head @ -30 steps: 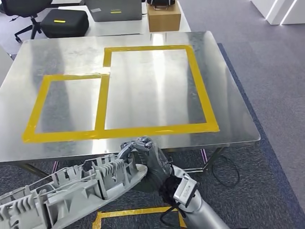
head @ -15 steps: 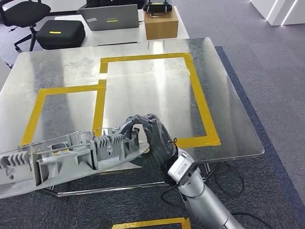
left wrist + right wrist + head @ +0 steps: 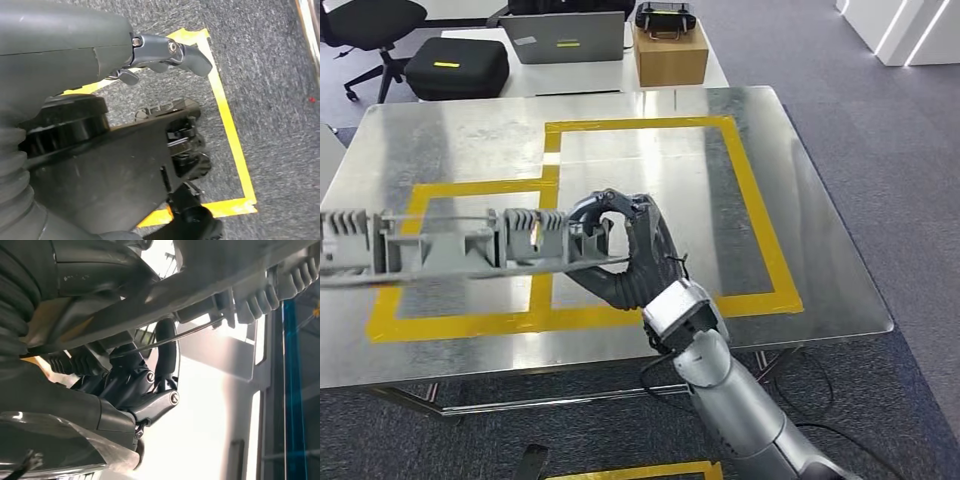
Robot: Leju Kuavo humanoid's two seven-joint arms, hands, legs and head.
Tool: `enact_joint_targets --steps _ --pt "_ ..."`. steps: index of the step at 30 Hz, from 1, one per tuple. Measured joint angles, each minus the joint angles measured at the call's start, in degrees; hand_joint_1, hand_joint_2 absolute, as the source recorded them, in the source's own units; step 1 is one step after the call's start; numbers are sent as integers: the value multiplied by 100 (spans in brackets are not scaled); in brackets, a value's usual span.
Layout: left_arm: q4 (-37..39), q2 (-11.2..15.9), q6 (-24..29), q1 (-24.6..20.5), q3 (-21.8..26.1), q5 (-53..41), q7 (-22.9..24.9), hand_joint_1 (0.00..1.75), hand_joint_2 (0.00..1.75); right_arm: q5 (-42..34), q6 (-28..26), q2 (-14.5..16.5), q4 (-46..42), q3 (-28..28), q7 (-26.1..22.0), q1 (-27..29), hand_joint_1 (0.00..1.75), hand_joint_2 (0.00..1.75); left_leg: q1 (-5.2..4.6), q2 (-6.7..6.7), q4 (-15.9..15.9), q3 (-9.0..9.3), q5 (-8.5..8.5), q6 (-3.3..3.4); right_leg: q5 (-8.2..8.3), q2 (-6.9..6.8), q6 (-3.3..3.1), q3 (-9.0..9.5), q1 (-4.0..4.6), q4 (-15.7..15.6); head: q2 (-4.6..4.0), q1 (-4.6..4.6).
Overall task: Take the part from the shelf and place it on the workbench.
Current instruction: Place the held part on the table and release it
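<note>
The part (image 3: pixel 463 243) is a long grey ribbed plastic moulding, held level above the steel workbench (image 3: pixel 803 230). My right hand (image 3: pixel 633 255) grips its right end, fingers wrapped over the top edge. The part stretches left past the picture's edge, hanging over the smaller yellow taped frame (image 3: pixel 418 320); a larger taped frame (image 3: pixel 750 200) lies to its right. In the right wrist view the dark fingers (image 3: pixel 151 390) curl around the part (image 3: pixel 241 285) from below. My left hand (image 3: pixel 166 52) hangs over grey carpet with its fingers apart, holding nothing.
Behind the workbench stands a white table with a cardboard box (image 3: pixel 669 52), a laptop (image 3: pixel 565 37) and a black case (image 3: pixel 456 66). An office chair (image 3: pixel 365 22) is at the far left. Cables (image 3: pixel 803 400) and yellow floor tape (image 3: pixel 637 470) lie below the near edge.
The view has shifted closer over the table. My right hand has lifted the part from below the near edge up over the table, and it now lies level instead of sloping down.
</note>
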Motion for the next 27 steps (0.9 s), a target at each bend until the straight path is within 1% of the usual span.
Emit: enact_joint_targets --steps 1,2,4,5,6,9,10,11,15,18,23,27 --pt "0 -16 -9 -21 9 5 19 0 175 48 -141 54 67 3 55 -105 175 175 -6 -1 0 0 0 6 4 0 -13 6 -1 -13 0 3" --pt "0 -25 -16 -42 14 7 34 0 175 83 -242 106 128 5 97 -206 175 175 -11 -1 0 0 0 19 12 0 -13 12 -4 -27 0 3" --pt "0 -40 -25 -76 20 9 51 0 175 126 -342 190 238 10 145 -364 175 175 -23 0 1 0 0 42 26 -3 9 22 -10 -54 0 3" --pt "0 -43 -26 -86 23 9 55 0 175 152 -365 218 279 13 159 -414 175 175 -28 0 2 0 -1 53 31 -4 33 27 -15 -64 0 3" --pt "0 -45 -31 -93 25 8 56 0 175 203 -395 238 319 16 179 -454 175 175 -33 0 3 -1 -2 59 35 -5 71 30 -21 -71 0 3" --pt "0 -46 -51 -108 29 -15 57 0 175 533 -559 263 457 44 325 -597 175 175 -53 1 7 -3 -5 82 34 -4 226 35 -47 -86 0 2" --pt "0 -47 -57 -116 27 -37 62 0 175 748 -647 264 546 78 434 -685 175 175 -58 3 8 -3 -5 85 34 -3 262 35 -53 -88 0 1" --pt "0 -48 -64 -128 20 -63 73 0 175 1038 -751 265 680 136 579 -801 175 175 -60 5 8 -3 -4 88 36 -2 283 33 -57 -89 0 -2" --pt "0 -63 -102 -188 -34 -211 141 0 175 2432 -1161 281 1425 442 1229 -1255 175 175 -54 6 7 -2 8 95 37 -10 299 28 -46 -84 0 -3" --pt "0 -74 -133 -202 -133 -307 170 0 175 3213 -1382 339 2054 615 1723 -1499 175 175 -45 5 6 -2 15 88 37 -13 299 22 -36 -70 0 -3" --pt "0 -92 -207 -223 -309 -402 223 0 175 3980 -1471 420 3061 727 2454 -1932 175 175 -40 6 4 -3 21 78 36 -8 296 9 -35 -54 0 -3" --pt "0 -95 -229 -231 -413 -431 237 0 175 4143 -1443 444 3603 756 2613 -2120 175 175 -36 7 4 -5 22 78 34 -4 294 7 -35 -51 0 -3"
